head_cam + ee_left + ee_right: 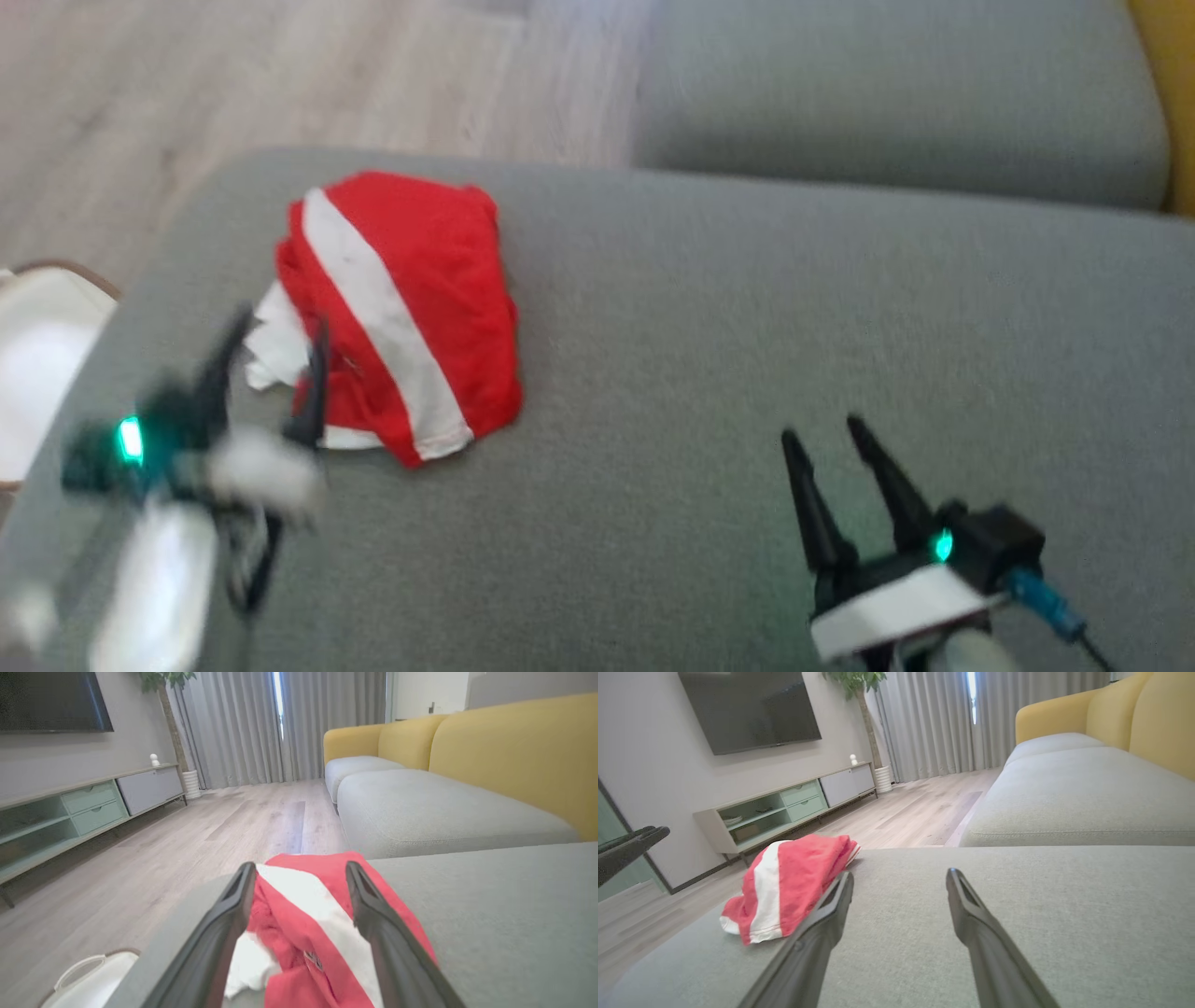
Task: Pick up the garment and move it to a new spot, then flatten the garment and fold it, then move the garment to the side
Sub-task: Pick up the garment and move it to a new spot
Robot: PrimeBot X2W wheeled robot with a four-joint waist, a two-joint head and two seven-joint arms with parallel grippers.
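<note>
Since the garment [401, 308] lies crumpled near the left edge of the cushion [747, 308], it looks light and limp (nothing stiff); left gripper [280, 327], fingers apart, flanks its near bunched folds, a fair hold; right gripper [822, 429], likewise spread, sits well apart.
</note>
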